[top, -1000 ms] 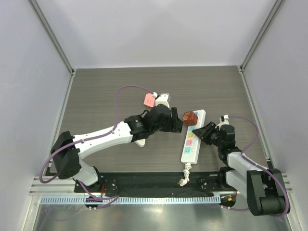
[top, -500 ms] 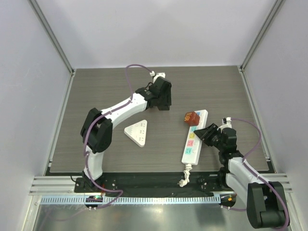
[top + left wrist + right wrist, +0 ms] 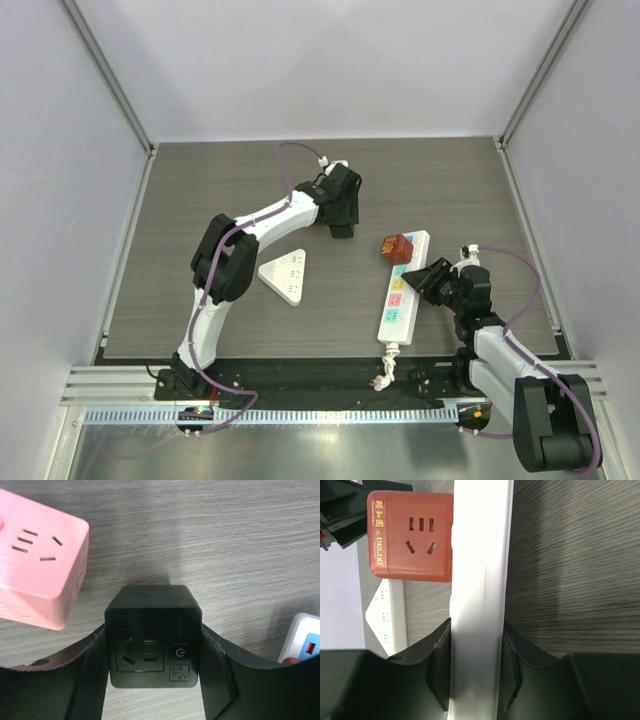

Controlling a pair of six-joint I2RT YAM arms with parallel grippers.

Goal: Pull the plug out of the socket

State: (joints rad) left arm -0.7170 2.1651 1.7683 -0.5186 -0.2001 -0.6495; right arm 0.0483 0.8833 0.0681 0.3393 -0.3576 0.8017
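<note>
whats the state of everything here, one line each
power strip: held up off the table
red plug: on the strip's far end, not pulled off
right gripper: shut on the power strip
left gripper: shut on the black cube
black cube: held, socket face up
pink cube: free, beside the black cube

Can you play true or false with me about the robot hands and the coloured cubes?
1. The right hand squeezes the white power strip. True.
2. The red cube lies far from the power strip. False: it sits on the strip's far end.
3. The left hand has a black cube between its fingers. True.
4. The left hand holds the pink cube. False: it rests on the table beside the black cube.
5. The white triangle plate lies on the power strip. False: it lies apart from it.
</note>
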